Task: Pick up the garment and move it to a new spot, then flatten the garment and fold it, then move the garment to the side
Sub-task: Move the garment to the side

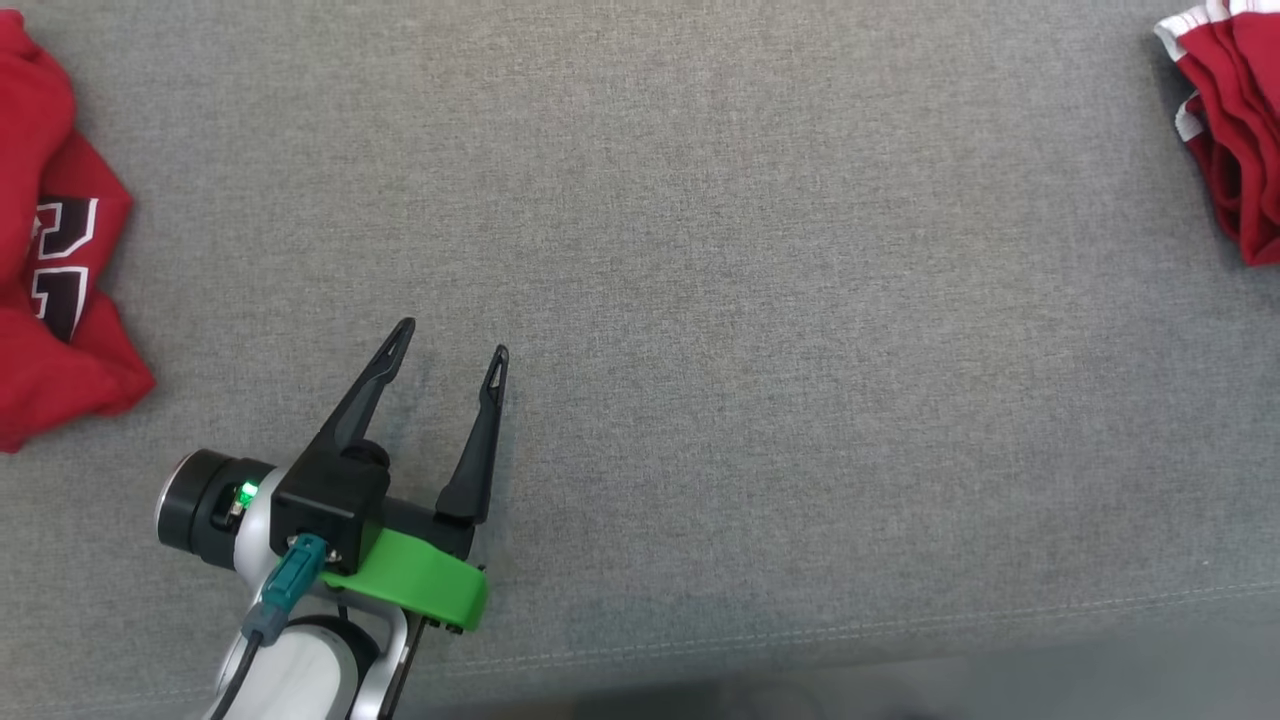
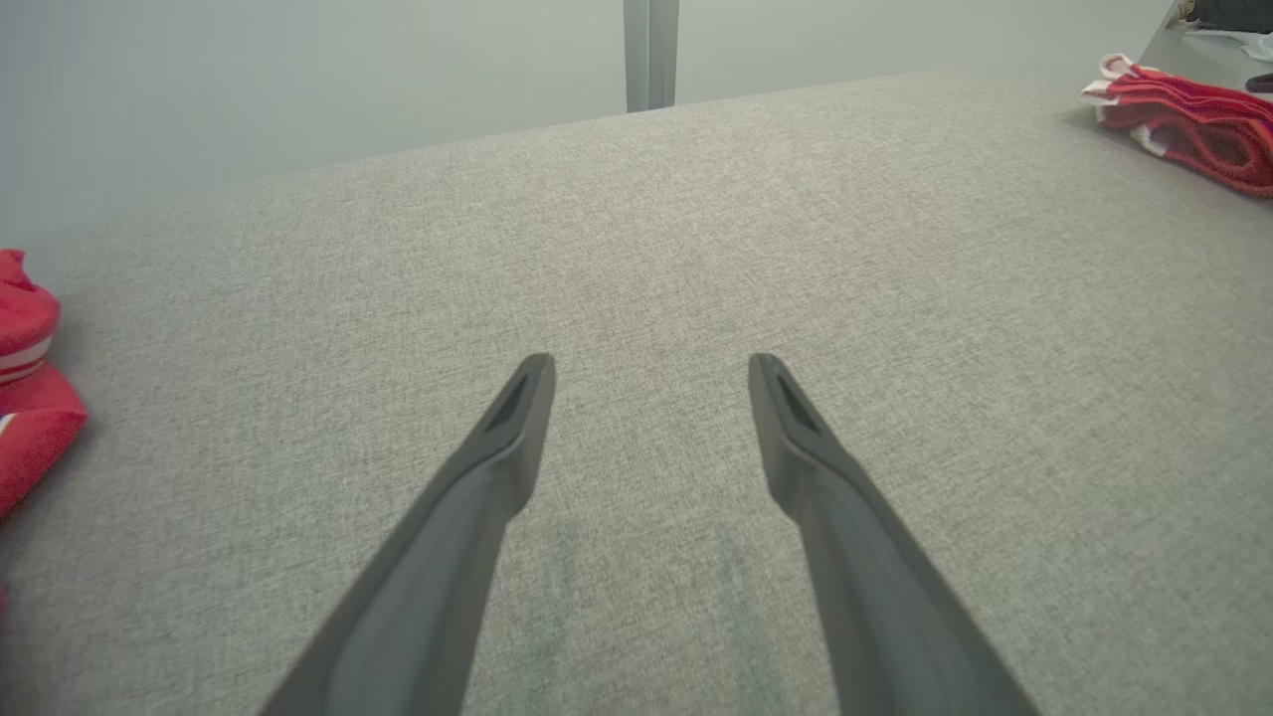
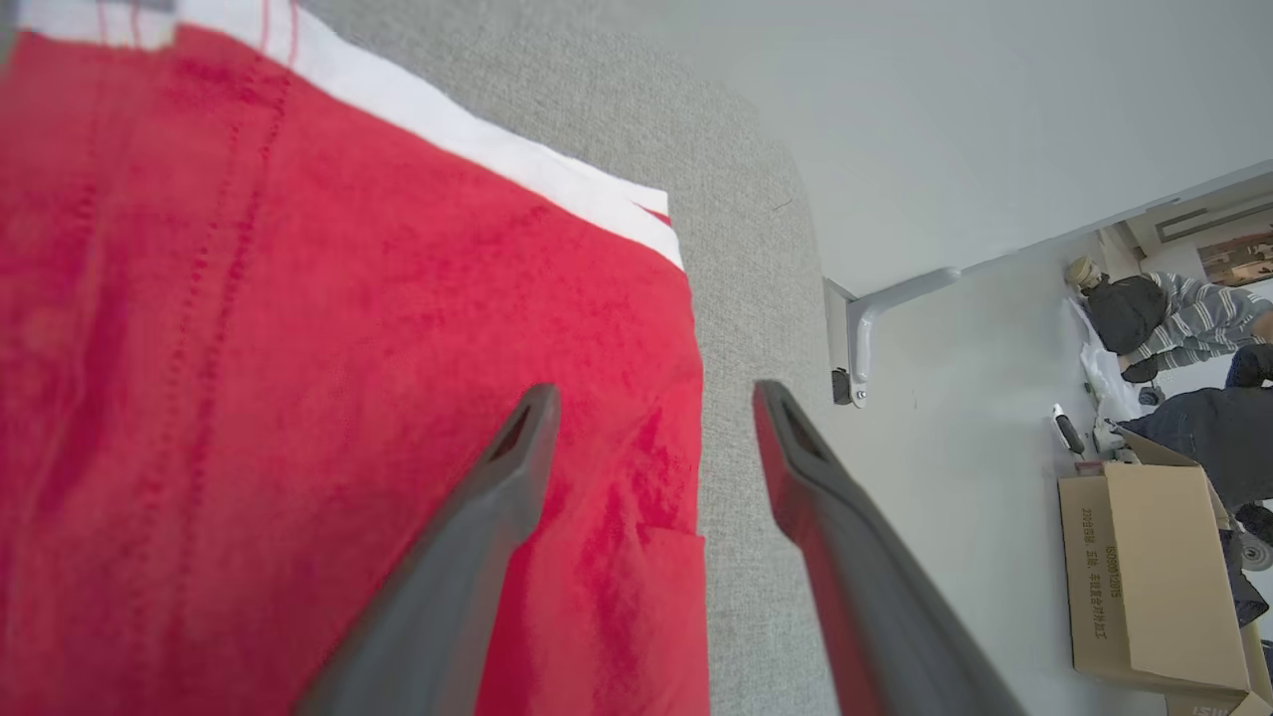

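2 wide, empty jaws: left gripper (image 1: pixel 452 339) over grey fabric (image 1: pixel 750 300), right gripper (image 3: pixel 656 398) over red garment (image 3: pixel 298 348).

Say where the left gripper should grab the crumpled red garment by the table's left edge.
Its protruding near corner: the crumpled red garment bunches there into a thick fold pointing toward the table centre. Likely best from that inner side, the open left gripper sweeping low leftward.

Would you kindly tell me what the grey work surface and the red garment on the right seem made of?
Grey work surface: matte woven fabric, like upholstery; fine weave and a stitched seam show. Red garment: soft cloth, probably knit jersey; stitch rows and white trim show.
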### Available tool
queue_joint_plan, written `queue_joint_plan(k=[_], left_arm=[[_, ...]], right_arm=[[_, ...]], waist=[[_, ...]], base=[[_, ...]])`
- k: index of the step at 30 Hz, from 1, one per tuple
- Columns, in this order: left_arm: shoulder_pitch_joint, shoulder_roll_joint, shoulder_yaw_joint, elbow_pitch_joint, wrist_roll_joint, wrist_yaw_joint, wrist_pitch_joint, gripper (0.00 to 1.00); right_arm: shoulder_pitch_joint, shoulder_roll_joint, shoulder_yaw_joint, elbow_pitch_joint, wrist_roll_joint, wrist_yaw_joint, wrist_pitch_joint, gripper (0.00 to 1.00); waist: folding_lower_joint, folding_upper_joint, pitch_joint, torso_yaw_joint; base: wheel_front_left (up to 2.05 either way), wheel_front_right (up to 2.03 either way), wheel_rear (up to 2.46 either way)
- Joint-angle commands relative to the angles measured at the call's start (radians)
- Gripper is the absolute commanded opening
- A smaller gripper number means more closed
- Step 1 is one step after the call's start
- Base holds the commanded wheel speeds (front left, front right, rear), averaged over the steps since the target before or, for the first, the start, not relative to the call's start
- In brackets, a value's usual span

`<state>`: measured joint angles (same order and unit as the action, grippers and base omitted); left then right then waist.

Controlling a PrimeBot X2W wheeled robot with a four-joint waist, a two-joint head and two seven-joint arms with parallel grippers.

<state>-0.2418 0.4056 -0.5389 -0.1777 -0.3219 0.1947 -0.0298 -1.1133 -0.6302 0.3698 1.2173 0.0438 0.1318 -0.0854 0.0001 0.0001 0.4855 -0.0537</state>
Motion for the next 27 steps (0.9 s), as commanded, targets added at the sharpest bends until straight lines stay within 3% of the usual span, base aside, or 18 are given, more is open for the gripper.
queue_joint_plan(k=[1,4,10,16,23,27], left_arm=[[-0.022,-0.003,0.003,0.009,-0.001,0.006,-0.011,1.0],[-0.019,-0.014,0.005,0.04,-0.013,0.009,-0.029,1.0],[0.023,-0.035,0.002,0.084,-0.036,0.009,-0.063,1.0],[0.06,-0.054,0.0,0.139,-0.071,0.004,-0.098,1.0],[0.133,-0.093,0.029,0.209,-0.164,-0.021,-0.169,1.0],[0.165,-0.1,0.068,0.245,-0.182,0.009,-0.198,1.0]], right_arm=[[0.005,0.003,-0.034,0.012,0.012,-0.002,-0.033,1.0],[0.039,0.049,-0.121,0.02,0.053,-0.002,-0.129,1.0],[0.108,0.119,-0.223,-0.016,0.118,-0.002,-0.176,1.0],[0.269,0.212,-0.316,-0.19,0.273,-0.002,-0.179,1.0],[0.488,0.287,-0.31,-0.387,0.437,-0.002,-0.179,1.0],[0.577,0.308,-0.302,-0.477,0.472,-0.002,-0.178,1.0]], waist=[[-0.0001,-0.0001,-0.015,0.003],[-0.0001,-0.0001,-0.068,0.006],[-0.0001,-0.0001,-0.176,0.01],[-0.0001,-0.0001,-0.309,0.029],[-0.0001,-0.0001,-0.458,0.05],[-0.0001,-0.0001,-0.516,0.054]], base=[[0.0,0.0,0.0],[0.0,0.0,0.0],[0.0,0.0,0.0],[0.0,0.0,0.0],[0.0,0.0,0.0],[0.0,0.0,0.0]])
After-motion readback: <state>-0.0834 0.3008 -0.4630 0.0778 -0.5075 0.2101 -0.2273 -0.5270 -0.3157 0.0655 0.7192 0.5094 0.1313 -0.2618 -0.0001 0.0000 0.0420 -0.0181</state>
